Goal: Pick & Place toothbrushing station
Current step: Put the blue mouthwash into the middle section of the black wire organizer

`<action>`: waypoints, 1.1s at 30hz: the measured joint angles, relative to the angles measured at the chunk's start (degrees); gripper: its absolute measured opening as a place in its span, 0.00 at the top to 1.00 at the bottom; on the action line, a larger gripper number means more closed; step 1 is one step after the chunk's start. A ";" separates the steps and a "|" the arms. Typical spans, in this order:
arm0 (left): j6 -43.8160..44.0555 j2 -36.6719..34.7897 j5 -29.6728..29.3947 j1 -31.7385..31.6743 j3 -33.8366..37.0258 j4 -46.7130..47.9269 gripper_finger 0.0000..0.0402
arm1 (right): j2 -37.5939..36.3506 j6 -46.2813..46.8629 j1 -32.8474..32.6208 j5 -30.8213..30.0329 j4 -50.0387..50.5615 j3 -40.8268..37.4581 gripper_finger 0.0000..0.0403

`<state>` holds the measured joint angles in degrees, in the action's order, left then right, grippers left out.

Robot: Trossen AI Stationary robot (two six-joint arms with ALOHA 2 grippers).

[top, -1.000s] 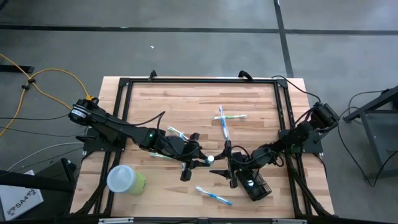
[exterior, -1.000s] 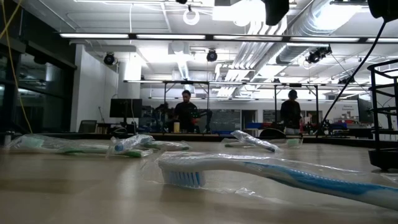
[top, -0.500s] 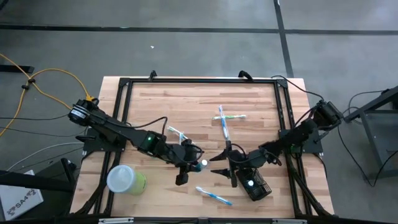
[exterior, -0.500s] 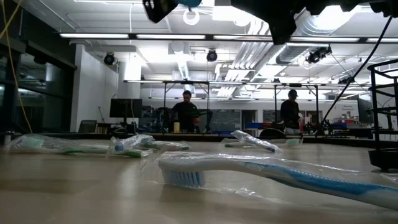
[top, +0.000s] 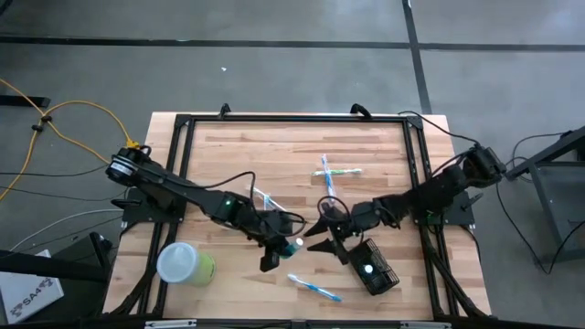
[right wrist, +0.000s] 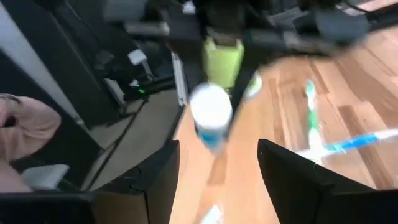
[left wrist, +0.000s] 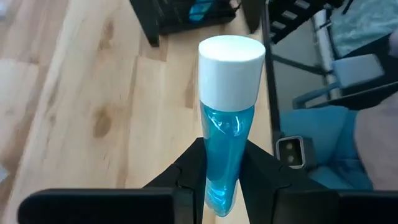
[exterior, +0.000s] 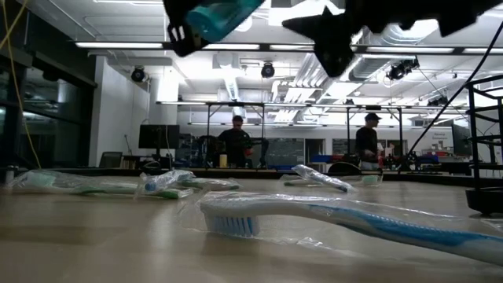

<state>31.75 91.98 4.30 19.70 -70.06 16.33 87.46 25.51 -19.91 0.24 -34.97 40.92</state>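
Item one, the toothbrushing station (top: 373,270): one black wire-mesh box, which we find on the wooden table (top: 228,155) near its front edge, right of centre, something blue showing inside it in the left wrist view.

Right gripper (top: 315,239): just beside the station on its left, fingers spread wide with nothing between them, pointing toward the left arm.

Left gripper (top: 285,247): near the middle of the table's front half, closed narrowly on one blue tube (left wrist: 225,134) with a white cap, the cap end pointing toward the station.

Toothbrushes: we count three places where they lie. One blue brush (top: 313,288) near the front edge, left of the station; a crossed pair (top: 331,173) behind the grippers; one more (top: 260,196) beside the left arm.

Cup: one lime-green cup (top: 186,264) with a whitish lid, lying at the front left.

Surface: pale wood planks inside a black frame.

Room: grey floor, a yellow cable (top: 55,114) at left. Across the table we see a lit workshop with two people (exterior: 237,144) standing far back.
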 joint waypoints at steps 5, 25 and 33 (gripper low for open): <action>-0.13 1.32 0.78 -0.69 -0.10 -0.40 0.83 | 0.03 -1.46 1.58 1.79 8.36 4.01 0.48; -1.75 1.65 -1.45 -1.47 -0.04 -2.88 0.83 | 0.04 -1.24 1.74 0.75 10.28 4.99 0.48; -1.90 1.65 -1.43 -2.66 -0.04 -3.15 0.83 | 0.04 -1.13 1.74 0.75 10.26 4.99 0.48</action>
<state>29.84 93.62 2.87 17.04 -70.11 13.18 87.50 24.38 -18.17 0.99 -24.71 45.91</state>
